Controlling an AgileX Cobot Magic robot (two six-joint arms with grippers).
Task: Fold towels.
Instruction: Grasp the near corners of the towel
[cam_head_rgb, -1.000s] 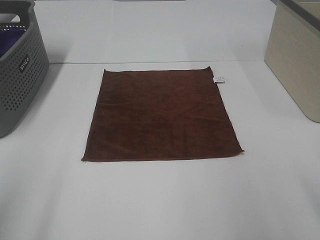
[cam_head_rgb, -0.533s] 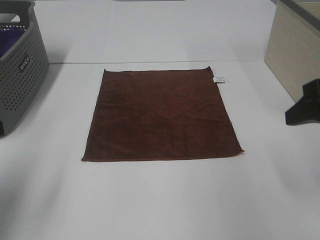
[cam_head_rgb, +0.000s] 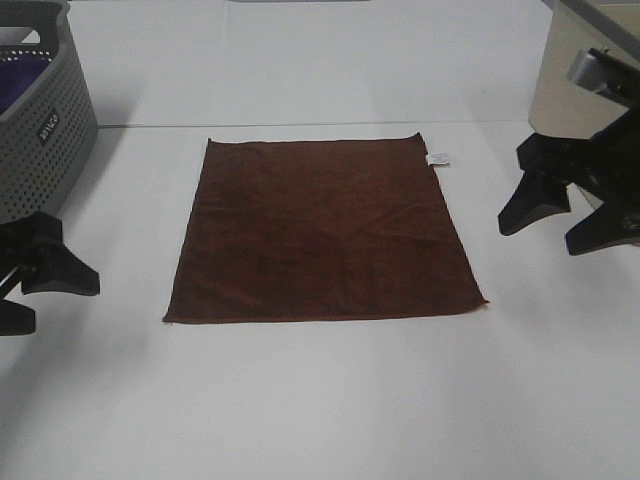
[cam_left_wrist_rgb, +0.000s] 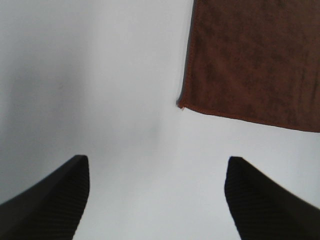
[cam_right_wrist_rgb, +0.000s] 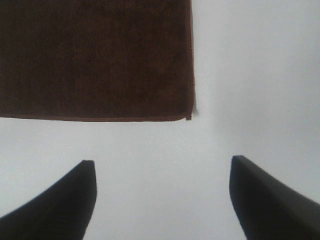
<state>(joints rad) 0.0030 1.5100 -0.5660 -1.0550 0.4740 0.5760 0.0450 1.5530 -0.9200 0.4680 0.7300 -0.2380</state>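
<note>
The towel (cam_head_rgb: 325, 230) lies flat at the centre of the counter (cam_head_rgb: 320, 400), nearly square, with its tag (cam_head_rgb: 438, 159) at the far right corner. The left pincer (cam_head_rgb: 65, 305) and right pincer (cam_head_rgb: 535, 240), both spread and empty, flank it.

Lab setup: white table (cam_head_rgb: 320, 400), grey laundry basket (cam_head_rgb: 45, 150).

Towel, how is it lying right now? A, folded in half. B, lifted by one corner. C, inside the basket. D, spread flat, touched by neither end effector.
D: the towel lies flat in one layer, and the left end effector and right end effector are both open and clear of its edges.
</note>
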